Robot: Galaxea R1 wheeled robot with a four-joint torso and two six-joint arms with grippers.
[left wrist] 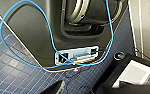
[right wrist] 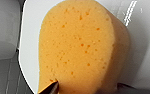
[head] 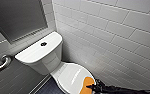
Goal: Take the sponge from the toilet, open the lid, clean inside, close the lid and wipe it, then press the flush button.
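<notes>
The sponge [head: 88, 83] lies on the front edge of the closed lid [head: 70, 75] of the toilet [head: 47, 61], with the right gripper [head: 93, 86] right against it; whether its jaws pinch it I cannot tell. Behind, the flush button [head: 43, 44] sits in the tank top beside the tiled wall [head: 111, 37]. The left gripper [left wrist: 56, 88] hangs over the blue floor [left wrist: 13, 72], and its jaws stand open.

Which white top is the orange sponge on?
The oval lid; the sponge is at its front edge. The boxy tank top holds the flush button instead.
</notes>
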